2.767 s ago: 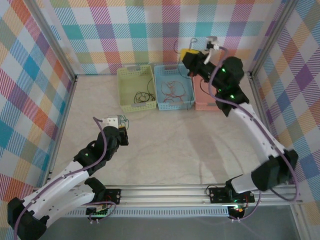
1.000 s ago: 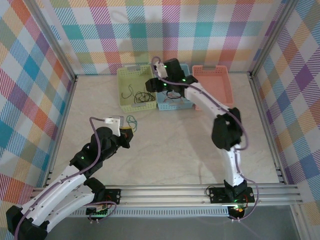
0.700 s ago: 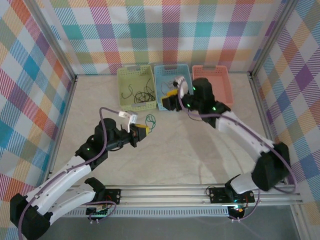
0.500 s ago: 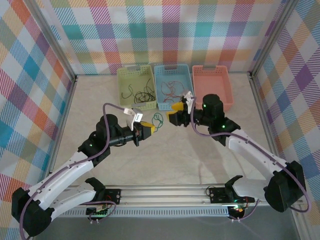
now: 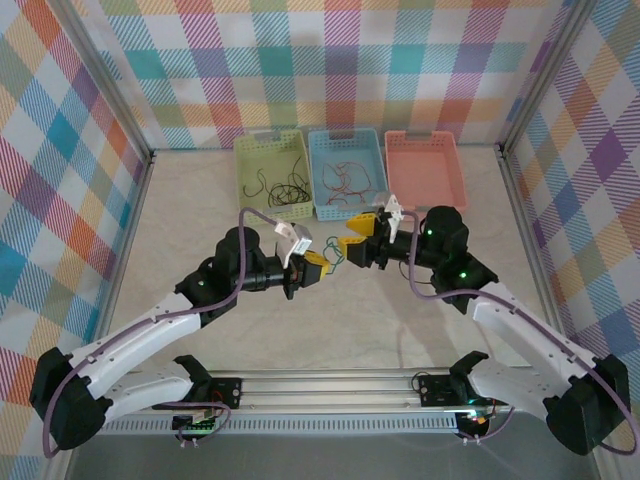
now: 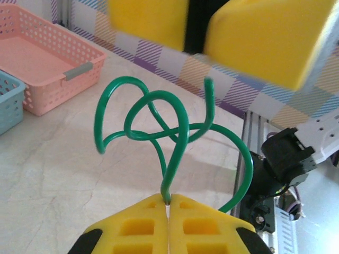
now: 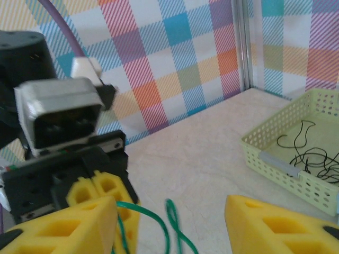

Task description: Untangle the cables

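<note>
A green cable (image 5: 335,257), bent into a few loops, hangs above the mid-table between both grippers. My left gripper (image 5: 321,268) is shut on one end of it; in the left wrist view the green cable (image 6: 174,169) rises out of the pinched yellow fingertips (image 6: 168,200). My right gripper (image 5: 353,240) faces the left one with its jaws open on either side of the loops. In the right wrist view the green cable (image 7: 174,217) stands in the gap of the right gripper (image 7: 170,209), touching neither finger. Black cables (image 5: 285,190) and red cables (image 5: 345,180) lie in baskets.
Three baskets stand in a row at the back: a green basket (image 5: 242,180) with the black cables, a blue basket (image 5: 316,175) with the red ones, a pink basket (image 5: 424,175) with nothing in it. Checked walls close the table on three sides.
The left arm has carried the green cable rightward to mid-table. The right arm has swung down from the baskets to meet it, and its jaws have opened about halfway.
</note>
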